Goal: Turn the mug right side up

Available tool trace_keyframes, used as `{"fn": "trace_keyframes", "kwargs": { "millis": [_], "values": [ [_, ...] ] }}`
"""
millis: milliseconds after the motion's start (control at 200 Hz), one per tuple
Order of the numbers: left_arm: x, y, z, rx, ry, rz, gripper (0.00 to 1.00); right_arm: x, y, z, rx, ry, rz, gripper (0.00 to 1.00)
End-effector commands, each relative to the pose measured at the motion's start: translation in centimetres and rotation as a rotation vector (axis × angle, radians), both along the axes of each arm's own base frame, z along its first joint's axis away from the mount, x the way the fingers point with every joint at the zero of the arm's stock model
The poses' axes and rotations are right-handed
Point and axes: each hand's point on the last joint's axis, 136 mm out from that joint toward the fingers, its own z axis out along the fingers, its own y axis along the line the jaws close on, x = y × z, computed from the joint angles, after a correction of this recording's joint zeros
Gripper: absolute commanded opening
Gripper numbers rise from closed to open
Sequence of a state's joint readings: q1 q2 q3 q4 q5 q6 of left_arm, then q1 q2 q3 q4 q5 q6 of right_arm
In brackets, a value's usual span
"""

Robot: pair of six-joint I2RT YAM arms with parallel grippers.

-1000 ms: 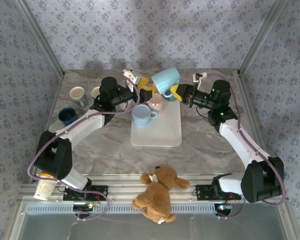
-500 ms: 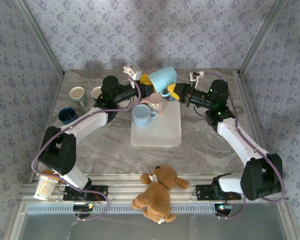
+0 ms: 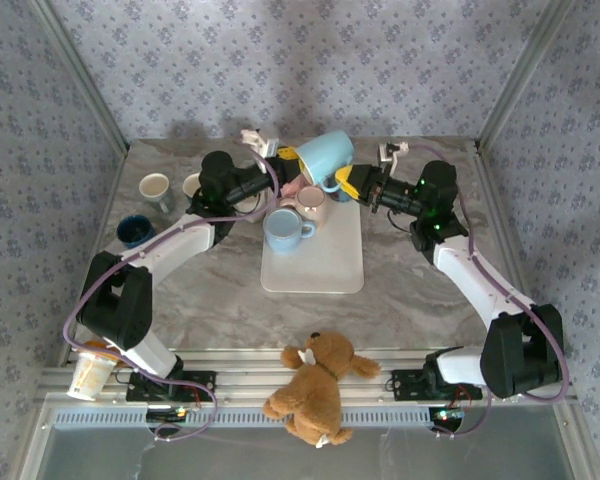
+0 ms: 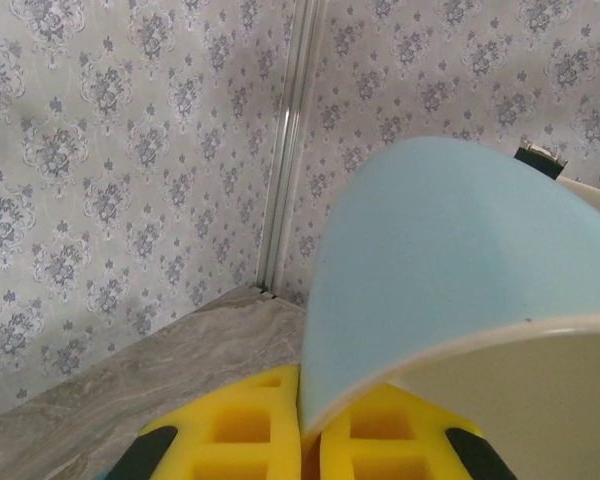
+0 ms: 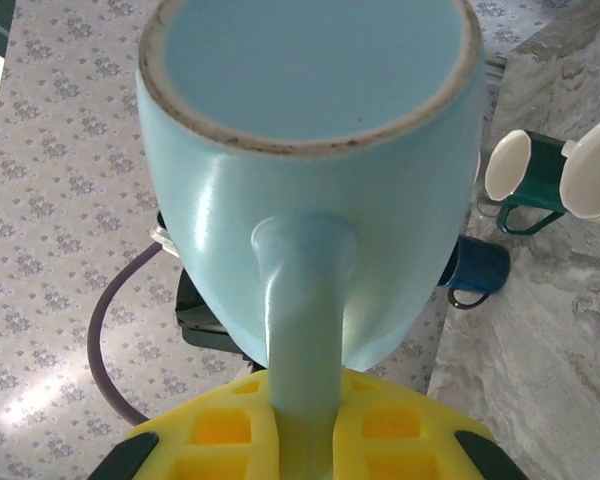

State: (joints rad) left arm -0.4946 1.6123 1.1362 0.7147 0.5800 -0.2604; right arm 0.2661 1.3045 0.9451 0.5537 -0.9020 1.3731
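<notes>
Marble-patterned tabletop (image 3: 210, 290) carries a dark blue mug (image 3: 135, 232) and a cream cup (image 3: 155, 187) at the far left, well clear of the action. The left gripper (image 3: 288, 160) is pressed together on the rim of the pale blue mug (image 3: 325, 158); its wrist view shows the rim wall caught between the yellow pads (image 4: 250, 440). That mug hangs tilted in the air above the back of the white tray (image 3: 325, 265), neither mouth-down nor upright. The right gripper (image 3: 348, 183) pinches its handle (image 5: 300, 300). With both arms clamped, any mismatch in their turning could twist the thin rim out of the pads. The mug could then drop onto the two mugs (image 3: 285, 230) below.
</notes>
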Motion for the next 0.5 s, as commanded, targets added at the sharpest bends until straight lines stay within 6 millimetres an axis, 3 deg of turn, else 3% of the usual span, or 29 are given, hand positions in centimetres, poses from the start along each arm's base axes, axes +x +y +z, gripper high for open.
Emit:
{"fn": "trace_keyframes", "kwargs": {
  "millis": [0,115,220,365,395,495],
  "values": [
    [-1.2,-0.9,2.3,-0.022,-0.08,-0.046,0.0,-0.2,0.1,1.5,0.028,-0.075,-0.014,0.22],
    [-1.2,-0.9,2.4,-0.018,-0.058,-0.049,0.0,0.0,-0.3,0.5,-0.009,-0.053,-0.051,0.57],
    [-1.4,-0.8,2.7,-0.029,-0.059,-0.048,0.0,0.2,-0.9,-0.7,-0.07,-0.022,-0.094,0.81],
    [-1.5,-0.5,3.1,-0.039,-0.061,-0.034,0.0,0.8,-2.2,-2.3,-0.102,0.017,-0.152,0.89],
    [-1.5,-0.4,3.1,-0.035,-0.061,-0.028,0.0,0.8,-2.5,-2.4,-0.104,0.016,-0.159,0.95],
    [-1.5,-0.1,2.7,-0.005,-0.062,-0.01,0.0,0.7,-3.4,-2.3,-0.125,0.003,-0.19,0.97]
  ]
}}
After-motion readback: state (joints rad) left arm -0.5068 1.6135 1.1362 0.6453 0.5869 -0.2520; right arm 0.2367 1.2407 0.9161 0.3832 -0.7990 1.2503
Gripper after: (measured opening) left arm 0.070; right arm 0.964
